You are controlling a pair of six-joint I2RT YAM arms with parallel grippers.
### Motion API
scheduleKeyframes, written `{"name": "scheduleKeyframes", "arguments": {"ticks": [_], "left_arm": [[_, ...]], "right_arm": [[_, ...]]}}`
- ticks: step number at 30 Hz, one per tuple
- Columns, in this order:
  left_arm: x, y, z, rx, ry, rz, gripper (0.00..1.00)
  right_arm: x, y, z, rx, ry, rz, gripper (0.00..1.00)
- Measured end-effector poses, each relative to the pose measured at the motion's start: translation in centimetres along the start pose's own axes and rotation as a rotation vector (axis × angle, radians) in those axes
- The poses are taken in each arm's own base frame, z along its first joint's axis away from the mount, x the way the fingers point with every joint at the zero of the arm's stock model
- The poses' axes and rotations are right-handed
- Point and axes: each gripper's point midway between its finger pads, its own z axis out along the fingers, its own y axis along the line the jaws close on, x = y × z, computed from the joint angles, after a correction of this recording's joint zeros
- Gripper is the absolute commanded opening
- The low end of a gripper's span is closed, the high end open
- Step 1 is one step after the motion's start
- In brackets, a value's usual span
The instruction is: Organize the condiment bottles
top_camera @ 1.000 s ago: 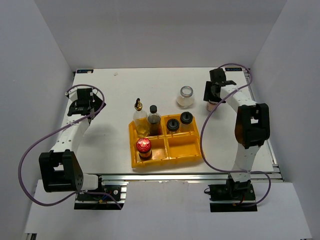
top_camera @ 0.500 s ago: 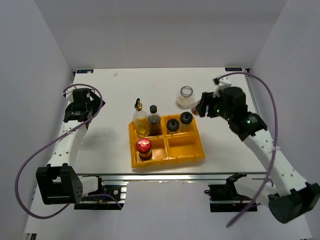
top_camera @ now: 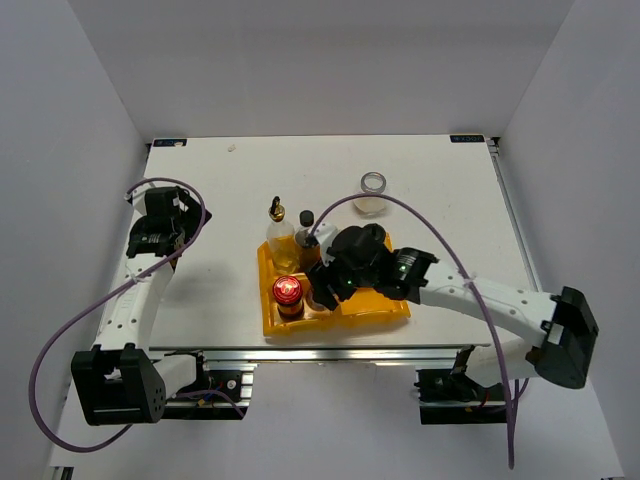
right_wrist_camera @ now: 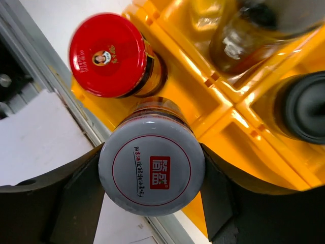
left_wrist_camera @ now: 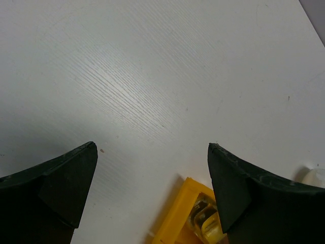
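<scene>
Silver-lidded jar point(right_wrist_camera: 151, 165) sits clamped in the right hand point(right_wrist_camera: 151, 179); the left hand point(left_wrist_camera: 151, 152) gapes empty.

**Crowded tray, open table on the left**

The yellow tray point(top_camera: 340, 322) sits by the middle of the near edge. The right arm point(top_camera: 470, 295) lies across it. The right gripper point(top_camera: 325, 290) hugs the silver-lidded jar point(right_wrist_camera: 152, 165), tight beside the red-lidded jar point(top_camera: 288, 291). The gold-topped bottle point(top_camera: 279, 240) and tall dark bottle point(top_camera: 305, 235) stick up at the tray's far left. The wide clear jar point(top_camera: 373, 190) stands alone nearer the far edge. Bare table runs along the left edge, below the left gripper point(left_wrist_camera: 152, 193) with its fingers spread wide.
</scene>
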Motion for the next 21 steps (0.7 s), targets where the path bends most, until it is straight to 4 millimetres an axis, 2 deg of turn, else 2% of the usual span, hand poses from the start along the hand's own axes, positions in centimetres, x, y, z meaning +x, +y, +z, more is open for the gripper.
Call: {"name": "scheduleKeyframes", "arguments": {"ticks": [3,6,8,13,18,21], "left_arm": [[0.1,0.0,-0.1,0.004,0.004,0.0,0.98],[0.3,0.1,0.0,0.003,0.007,0.001,0.98],[0.3,0.1,0.0,0.004,0.007,0.001,0.98],[0.6,0.3,0.1,0.001,0.013,0.003,0.98],[0.6,0.2,0.1,0.001,0.013,0.003,0.98],[0.6,0.3,0.1,0.0,0.014,0.003,0.98]], "right_arm": [[1.3,0.2,2.0,0.013,0.057,-0.015,0.11],[2.2,-0.1,3.6,0.032,0.091,-0.018,0.21],[2.4,-0.3,4.2,0.043,0.098,-0.019,0.36],[2.3,-0.4,5.1,0.045,0.095,-0.032,0.67],[3.0,-0.6,6.0,0.051,0.118,-0.044,0.75],[2.7,-0.4,6.3,0.042,0.106,-0.051,0.78]]}}
